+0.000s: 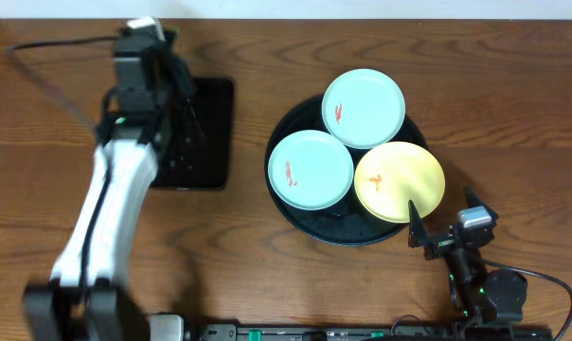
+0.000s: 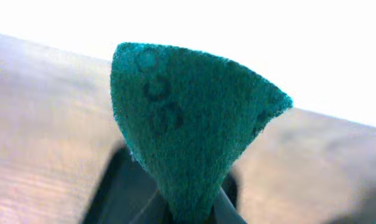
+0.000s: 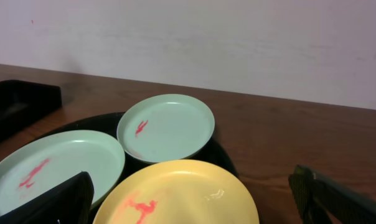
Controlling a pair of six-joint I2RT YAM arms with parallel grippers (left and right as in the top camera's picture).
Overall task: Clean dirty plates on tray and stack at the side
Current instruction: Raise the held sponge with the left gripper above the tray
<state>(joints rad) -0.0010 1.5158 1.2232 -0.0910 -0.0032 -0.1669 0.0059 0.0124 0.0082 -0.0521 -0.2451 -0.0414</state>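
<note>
So all three plates are sitting on the round black tray (image 1: 348, 235), overlapping a bit: two mint ones (image 1: 363, 107) (image 1: 310, 170) and a yellow one (image 1: 399, 181). An orange-red smear can be seen on each, so no wiping looks to have been done, and nothing is stacked at the side on the table (image 1: 513, 95). A green scouring pad (image 2: 194, 124) is pinched tight at its lower edge by the left gripper (image 2: 189, 210), which is moving fast up over the small rectangular tray (image 1: 210, 133), well apart from the plates. The right gripper (image 3: 189, 177) is spread wide with nothing in it, held well up and just beside the yellow plate's near rim. The step in hand is probably getting set up for the first scrub. Next, the pad would need to be carried across and pressed onto a smear, with that plate likely steadied or lifted by the free gripper.
</note>
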